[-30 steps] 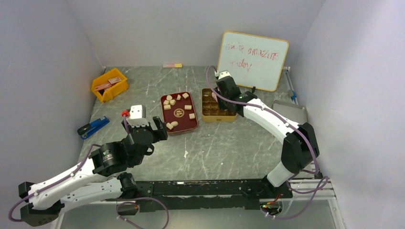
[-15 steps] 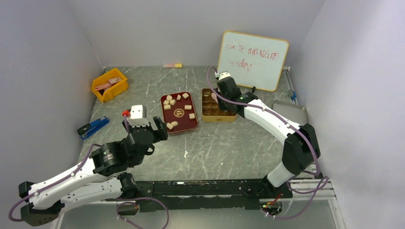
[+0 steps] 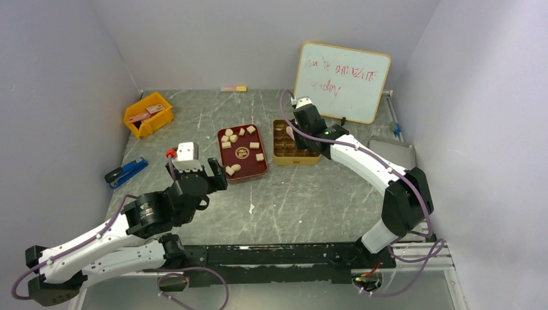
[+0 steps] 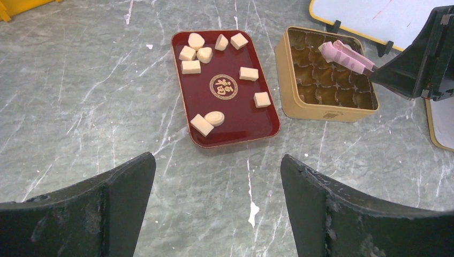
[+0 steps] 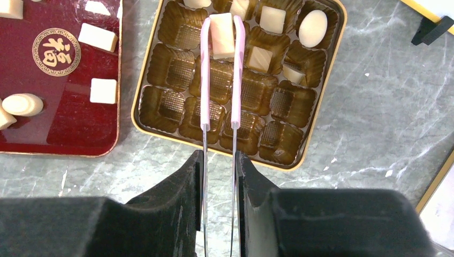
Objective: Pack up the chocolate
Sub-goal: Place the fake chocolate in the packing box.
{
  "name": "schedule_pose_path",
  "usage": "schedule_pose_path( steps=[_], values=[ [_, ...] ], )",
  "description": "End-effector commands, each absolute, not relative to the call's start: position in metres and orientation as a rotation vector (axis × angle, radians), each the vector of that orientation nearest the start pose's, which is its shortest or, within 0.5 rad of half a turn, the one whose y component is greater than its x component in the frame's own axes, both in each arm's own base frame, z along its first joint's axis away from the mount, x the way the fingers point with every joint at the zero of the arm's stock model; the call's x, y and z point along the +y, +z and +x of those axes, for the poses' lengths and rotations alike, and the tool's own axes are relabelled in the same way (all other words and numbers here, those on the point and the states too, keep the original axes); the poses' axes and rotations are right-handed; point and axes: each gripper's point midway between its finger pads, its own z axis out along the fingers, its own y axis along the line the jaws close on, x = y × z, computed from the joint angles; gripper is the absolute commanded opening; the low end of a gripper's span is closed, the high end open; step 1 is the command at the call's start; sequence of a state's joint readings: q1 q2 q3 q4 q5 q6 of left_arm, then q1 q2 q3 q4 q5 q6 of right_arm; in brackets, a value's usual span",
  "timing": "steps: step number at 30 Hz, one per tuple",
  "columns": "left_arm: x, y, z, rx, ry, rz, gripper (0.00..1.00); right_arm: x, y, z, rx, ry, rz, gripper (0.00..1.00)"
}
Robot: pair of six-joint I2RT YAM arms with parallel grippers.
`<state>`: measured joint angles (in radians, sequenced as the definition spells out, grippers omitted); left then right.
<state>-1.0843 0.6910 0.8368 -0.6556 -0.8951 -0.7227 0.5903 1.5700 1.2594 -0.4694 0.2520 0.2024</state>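
Several pale tan chocolate pieces [image 4: 191, 67] lie on the dark red tray [image 3: 240, 164], which also shows in the left wrist view [image 4: 230, 115]. My right gripper [image 5: 219, 158] is shut on pink tweezers [image 5: 205, 80]. The tweezers pinch one chocolate piece [image 5: 221, 35] over the far cells of the gold tin [image 5: 321, 91]. Several pieces [image 5: 272, 19] sit in the tin's far cells. In the top view the right gripper [image 3: 294, 132] hangs over the tin [image 3: 295, 158]. My left gripper [image 4: 217, 163] is open and empty, above the table just in front of the tray.
A yellow bin [image 3: 148, 115] stands at the back left. A whiteboard [image 3: 342, 81] leans behind the tin. A blue tool [image 3: 126, 172] lies left of the tray. A metal lid [image 3: 393, 152] lies at the right.
The right gripper with the tweezers has shifted very slightly over the tin. The left arm has not moved.
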Motion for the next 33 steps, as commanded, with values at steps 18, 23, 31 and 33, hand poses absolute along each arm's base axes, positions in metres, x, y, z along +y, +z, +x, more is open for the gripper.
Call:
schedule_pose_path(
  steps=[18,23,31,33],
  values=[
    [-0.1356,0.2622,0.2059,1.859,-0.349,-0.216,0.91,0.2103,0.1723,0.3771,2.239,0.143,-0.305,0.29],
    [-0.1355,0.2616,0.2060,1.859,-0.347,-0.216,0.91,0.2103,0.1705,0.3775,2.240,0.142,-0.306,0.30],
    [-0.1364,0.2605,0.2063,1.861,-0.346,-0.215,0.91,0.2113,0.1672,0.3778,2.246,0.142,-0.310,0.30],
    [-0.1359,0.2603,0.2063,1.860,-0.344,-0.215,0.91,0.2115,0.1673,0.3781,2.245,0.143,-0.310,0.30]
  ],
)
